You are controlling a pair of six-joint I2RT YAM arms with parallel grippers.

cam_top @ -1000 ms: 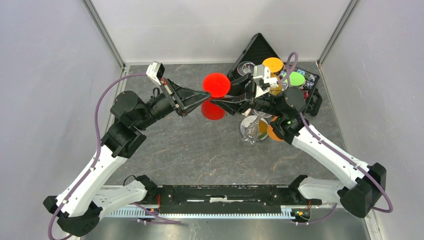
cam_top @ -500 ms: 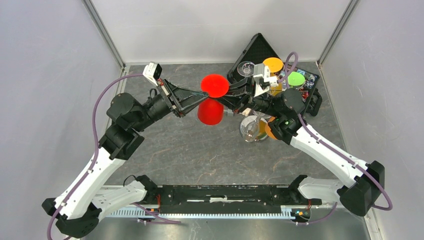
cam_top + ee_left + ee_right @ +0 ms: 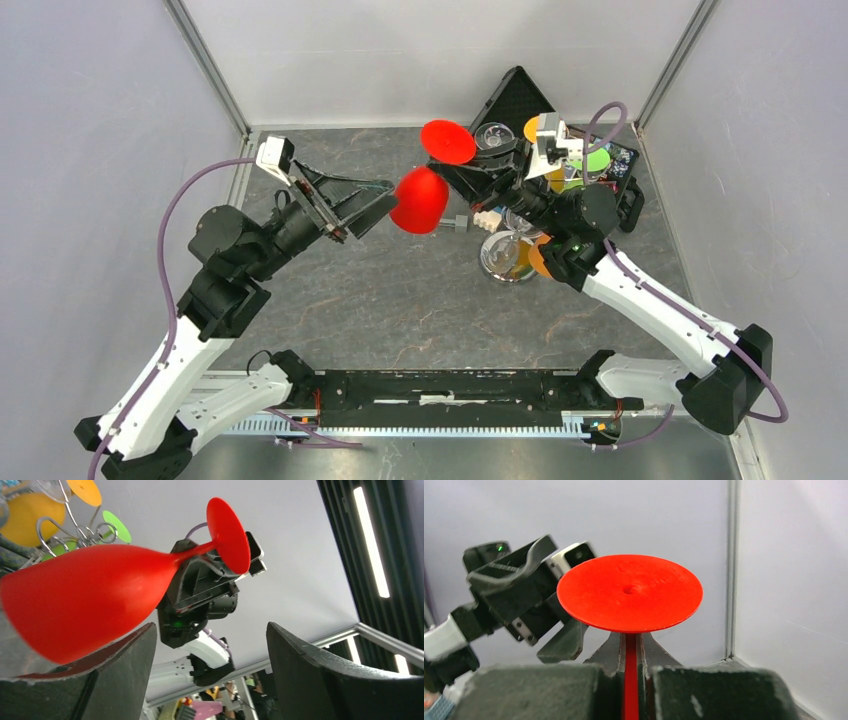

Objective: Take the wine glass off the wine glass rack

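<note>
- Grey stone-look table (image 3: 400, 300), white-walled cell: the red glass (image 3: 418, 200) hangs in the air just left of the rack (image 3: 505, 260), clear of its wire arms, tilted with the foot uppermost.
- Right claw (image 3: 630, 660) is pinched tight on the glass's stem, just under the foot.
- Left claw (image 3: 378, 198) stands wide, farther left of the rack, beside the bowl; whether a finger brushes it cannot be told.
- Other glasses (image 3: 594, 158), orange, green and clear, sit on the rack.
- Step in hand, by the look of it: lift-off done, handing the glass back to the left claw next. After that likely comes swinging clear of the rack, righting the glass and setting it foot-down on bare table.
</note>
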